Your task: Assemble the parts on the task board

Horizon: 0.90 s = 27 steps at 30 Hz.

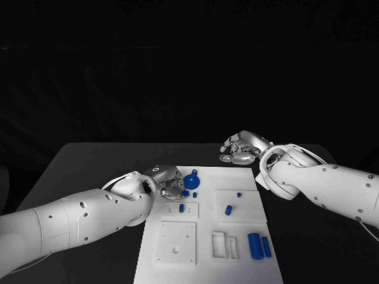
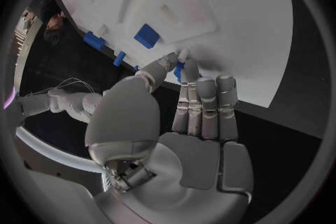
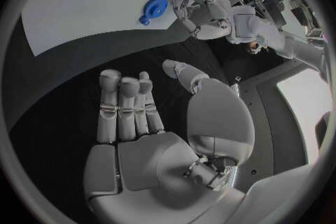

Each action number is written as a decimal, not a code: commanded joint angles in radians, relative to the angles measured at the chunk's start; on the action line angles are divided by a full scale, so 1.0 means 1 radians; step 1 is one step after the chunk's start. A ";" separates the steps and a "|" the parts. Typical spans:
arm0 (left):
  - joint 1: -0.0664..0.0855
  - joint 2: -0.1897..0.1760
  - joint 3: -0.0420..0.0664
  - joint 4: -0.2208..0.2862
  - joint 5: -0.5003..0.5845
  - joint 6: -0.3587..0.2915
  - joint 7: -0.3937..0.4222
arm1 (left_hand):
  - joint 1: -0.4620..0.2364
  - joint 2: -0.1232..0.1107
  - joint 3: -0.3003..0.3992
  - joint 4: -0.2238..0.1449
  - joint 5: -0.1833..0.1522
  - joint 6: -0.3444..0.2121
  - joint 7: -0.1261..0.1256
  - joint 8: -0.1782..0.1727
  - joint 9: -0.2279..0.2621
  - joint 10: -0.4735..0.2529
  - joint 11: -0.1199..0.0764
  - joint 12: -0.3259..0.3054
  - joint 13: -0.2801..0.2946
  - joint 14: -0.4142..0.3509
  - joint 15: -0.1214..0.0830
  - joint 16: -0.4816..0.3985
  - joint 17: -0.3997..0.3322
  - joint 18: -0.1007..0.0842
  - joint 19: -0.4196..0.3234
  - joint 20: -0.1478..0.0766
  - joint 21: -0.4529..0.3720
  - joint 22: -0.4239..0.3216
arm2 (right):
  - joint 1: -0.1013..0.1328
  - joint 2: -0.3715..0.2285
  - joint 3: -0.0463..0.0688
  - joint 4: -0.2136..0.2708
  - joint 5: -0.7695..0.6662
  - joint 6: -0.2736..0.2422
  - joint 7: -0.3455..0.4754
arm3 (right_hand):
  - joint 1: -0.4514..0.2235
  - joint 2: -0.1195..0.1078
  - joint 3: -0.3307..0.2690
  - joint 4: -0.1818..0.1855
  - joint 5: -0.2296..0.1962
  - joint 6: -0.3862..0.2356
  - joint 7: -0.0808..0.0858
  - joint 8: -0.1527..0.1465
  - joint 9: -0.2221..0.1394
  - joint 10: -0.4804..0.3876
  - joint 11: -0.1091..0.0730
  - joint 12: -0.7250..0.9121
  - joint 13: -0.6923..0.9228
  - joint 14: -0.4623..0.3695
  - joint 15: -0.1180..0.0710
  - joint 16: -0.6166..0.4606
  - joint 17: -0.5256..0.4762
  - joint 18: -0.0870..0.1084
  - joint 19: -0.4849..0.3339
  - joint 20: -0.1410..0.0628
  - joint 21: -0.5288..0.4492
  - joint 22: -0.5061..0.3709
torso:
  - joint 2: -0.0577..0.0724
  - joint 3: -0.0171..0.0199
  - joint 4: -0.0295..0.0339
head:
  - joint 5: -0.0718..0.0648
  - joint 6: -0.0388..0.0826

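With the left hand (image 1: 161,180) at centre frame pinching a small blue part (image 2: 178,71) at the upper left edge of the task board (image 1: 245,234) and the right hand (image 1: 243,148) open and empty above it, you likely seat that part next.

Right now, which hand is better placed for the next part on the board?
Left. The left hand is over the task board, fingertips at a small blue part. The right hand hangs open past the board's far edge, holding nothing.
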 commanded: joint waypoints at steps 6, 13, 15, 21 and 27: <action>0.001 -0.014 0.003 0.019 0.035 -0.022 0.009 | -0.001 0.006 0.004 -0.001 -0.001 0.001 0.002 0.001 -0.001 0.001 -0.001 0.004 -0.002 0.007 -0.001 0.006 -0.001 -0.010 -0.003 -0.087 0.005 0.017 | -0.001 -0.001 0.000 -0.001 -0.010 0.010 0.011 | -0.001 0.006 -0.008 0.001 0.004 0.002 0.006 -0.001 0.002 -0.007 0.000 0.005 -0.001 0.006 -0.001 -0.003 0.001 0.054 0.000 -0.007 -0.005 0.011 | 0.000 0.0001 -0.0002 | 0.001 0.002; 0.002 -0.021 0.004 0.031 0.063 -0.013 0.008 | -0.001 0.006 0.004 -0.002 -0.001 0.002 0.002 0.000 -0.001 0.001 -0.001 0.004 -0.002 0.007 -0.001 0.006 -0.001 -0.010 -0.003 -0.087 0.005 0.017 | -0.001 -0.001 0.000 0.000 -0.009 0.012 0.011 | 0.000 0.006 -0.009 0.001 0.004 0.002 0.006 -0.001 0.002 -0.007 0.000 0.006 -0.001 0.006 -0.001 -0.003 0.001 0.054 0.000 -0.007 -0.005 0.011 | 0.000 0.0006 0.0001 | 0.001 0.002; 0.002 -0.022 0.005 0.033 0.066 -0.012 0.007 | -0.001 0.006 0.004 -0.001 -0.001 0.002 0.002 0.000 -0.001 0.001 -0.001 0.004 -0.002 0.007 -0.001 0.006 -0.001 -0.010 -0.003 -0.087 0.006 0.017 | -0.001 -0.001 0.000 0.000 -0.008 0.012 0.011 | 0.000 0.006 -0.009 0.001 0.004 0.002 0.006 -0.001 0.002 -0.008 0.000 0.006 -0.001 0.006 -0.001 -0.003 0.001 0.054 0.000 -0.007 -0.006 0.011 | 0.000 0.0004 -0.0003 | 0.001 0.003; 0.002 -0.030 0.013 0.044 0.085 -0.014 0.010 | -0.002 0.006 0.004 -0.001 -0.001 0.001 0.002 0.000 -0.001 0.001 -0.001 0.004 -0.002 0.007 -0.001 0.006 -0.001 -0.010 -0.003 -0.087 0.006 0.017 | -0.001 -0.001 0.000 0.001 -0.002 0.013 0.012 | 0.000 0.006 -0.009 0.001 0.003 0.002 0.006 -0.001 0.002 -0.008 0.000 0.006 -0.002 0.006 -0.001 -0.003 0.001 0.054 0.000 -0.007 -0.006 0.011 | 0.000 0.0001 -0.0005 | 0.001 0.004; 0.002 -0.041 0.032 0.065 0.085 -0.021 0.016 | -0.001 0.006 0.004 -0.002 -0.001 0.001 0.002 -0.001 -0.001 0.000 0.000 0.003 -0.003 0.008 -0.001 0.006 -0.001 -0.010 -0.003 -0.087 0.006 0.017 | -0.002 -0.001 0.000 0.000 0.064 0.022 0.013 | 0.000 0.007 -0.010 0.001 0.003 0.002 0.006 -0.001 0.002 -0.008 0.000 0.006 -0.002 0.006 -0.001 -0.003 0.001 0.054 0.000 -0.007 -0.006 0.012 | -0.001 0.0003 0.0006 | 0.002 0.007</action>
